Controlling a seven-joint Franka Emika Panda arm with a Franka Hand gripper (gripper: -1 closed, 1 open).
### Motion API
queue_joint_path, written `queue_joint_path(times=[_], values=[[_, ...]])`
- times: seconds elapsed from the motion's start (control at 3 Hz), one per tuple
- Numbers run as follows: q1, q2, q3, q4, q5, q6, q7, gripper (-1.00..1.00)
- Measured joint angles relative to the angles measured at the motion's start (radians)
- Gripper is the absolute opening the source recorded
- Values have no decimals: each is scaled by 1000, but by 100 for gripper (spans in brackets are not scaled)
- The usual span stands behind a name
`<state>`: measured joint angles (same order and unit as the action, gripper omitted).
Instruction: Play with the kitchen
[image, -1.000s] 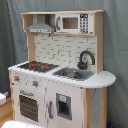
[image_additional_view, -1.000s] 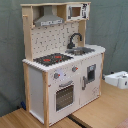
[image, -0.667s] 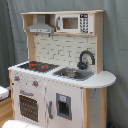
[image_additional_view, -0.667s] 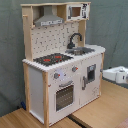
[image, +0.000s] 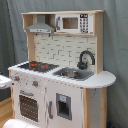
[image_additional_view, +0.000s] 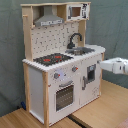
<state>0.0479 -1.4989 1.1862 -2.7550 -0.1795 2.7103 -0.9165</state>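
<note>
A white robot arm (image_additional_view: 116, 65) reaches into the scene from the second exterior view's right edge, held roughly level at mid-height, its rounded end pointing toward the second exterior view's left. Only this last stretch of the arm shows there; the rest lies beyond the edge. The pincer (image_additional_view: 103, 66) sits at that leading tip (how its fingers stand cannot be made out). In the first exterior view, a pale sliver of the same arm (image: 4, 81) pokes in at the first exterior view's left edge, again at mid-height and close to level, with nothing seen in its grasp.
</note>
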Motion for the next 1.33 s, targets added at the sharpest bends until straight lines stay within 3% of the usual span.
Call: queue_joint_path(times=[1.33], values=[[-196, 63, -211, 112, 1, 168, -251, 100]])
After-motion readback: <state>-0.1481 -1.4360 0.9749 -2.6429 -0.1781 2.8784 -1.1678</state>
